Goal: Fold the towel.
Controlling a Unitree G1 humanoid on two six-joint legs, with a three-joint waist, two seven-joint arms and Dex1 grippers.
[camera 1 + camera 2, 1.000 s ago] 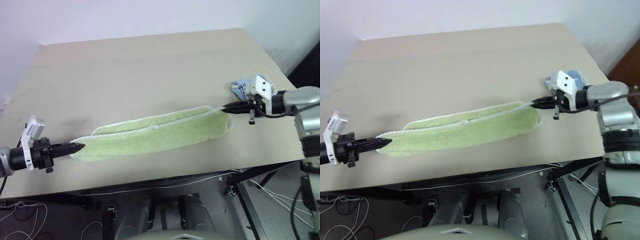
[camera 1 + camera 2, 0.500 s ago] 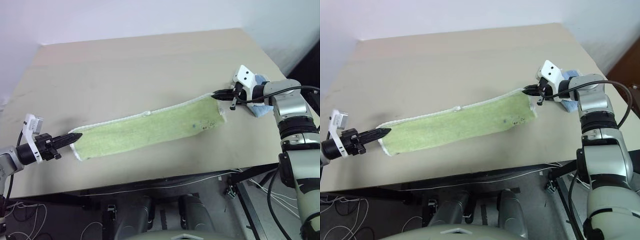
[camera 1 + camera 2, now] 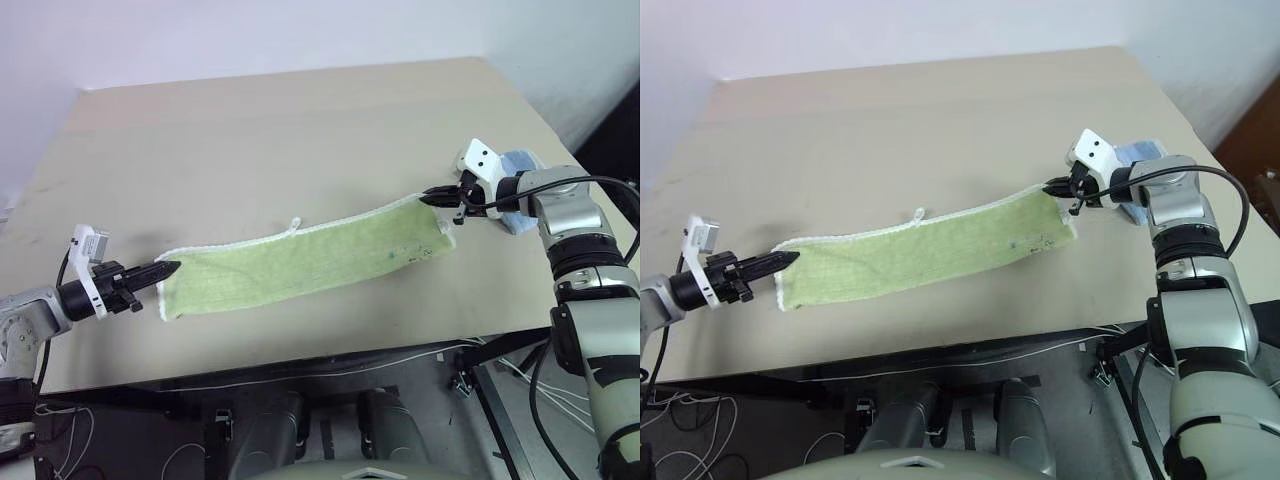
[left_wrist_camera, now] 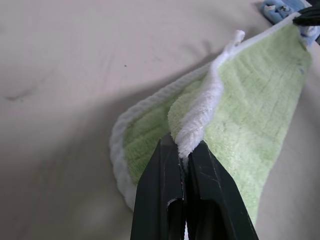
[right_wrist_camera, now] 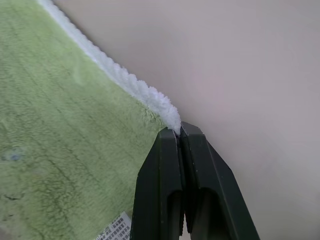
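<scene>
- Towel [image 3: 305, 265]: long narrow strip stretched across the beige bench [image 3: 300, 130], running from the near left up toward the far right. Its long side toward the robot lies on the bench surface.
- Left hand [image 3: 170, 268]: at the towel's left end, fingers pinched together on the white corded edging at the corner. The left wrist view shows the cord bunched between the two black fingers [image 4: 165, 190], green terry fanning out beyond them.
- Right hand [image 3: 1052, 186]: at the towel's far right corner, fingers clamped on the white edge. The right wrist view shows the fingertips [image 5: 170, 145] meeting right on the cord.
- Both held corners sit slightly off the bench; cloth spans between the two hands with little slack.
- Small white loop [image 3: 296, 223] sticks up from the far long edge, roughly mid-length.
- Small dark printed mark [image 3: 418, 249] and a white label [image 5: 114, 231] are near the right end, close to the right hand.
- Light blue cloth [image 3: 520, 165] is just behind the right hand's wrist, near the bench's right edge, apart from the towel.
</scene>
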